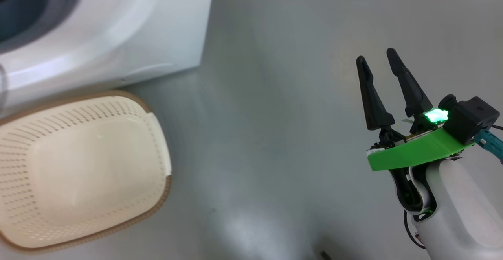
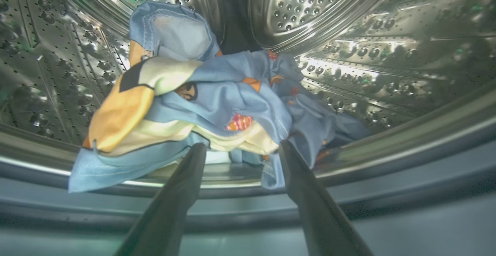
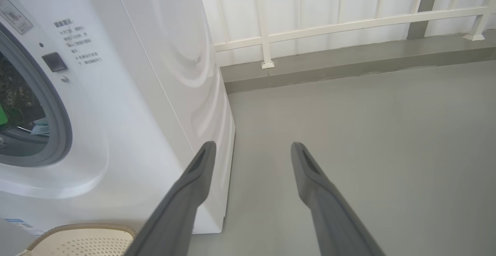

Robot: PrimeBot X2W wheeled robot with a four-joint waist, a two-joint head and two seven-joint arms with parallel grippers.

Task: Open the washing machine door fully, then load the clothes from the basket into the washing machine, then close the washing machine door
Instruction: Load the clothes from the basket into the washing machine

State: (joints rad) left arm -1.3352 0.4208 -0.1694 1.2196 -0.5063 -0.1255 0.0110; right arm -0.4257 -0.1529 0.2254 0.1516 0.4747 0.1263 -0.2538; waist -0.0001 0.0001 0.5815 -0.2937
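In the left wrist view my left gripper is open at the drum's mouth, its fingertips just short of the clothes, a crumpled light blue bundle with orange and cream print lying in the perforated steel drum. The white washing machine stands at the head view's upper left, with its grey seal in the right wrist view. In front of it sits the cream basket, nothing inside it. My right gripper hangs open over bare floor, away from both. The washing machine door is out of view.
Grey floor stretches to the right of the machine. A white railing on a low grey kerb runs along the far side behind it.
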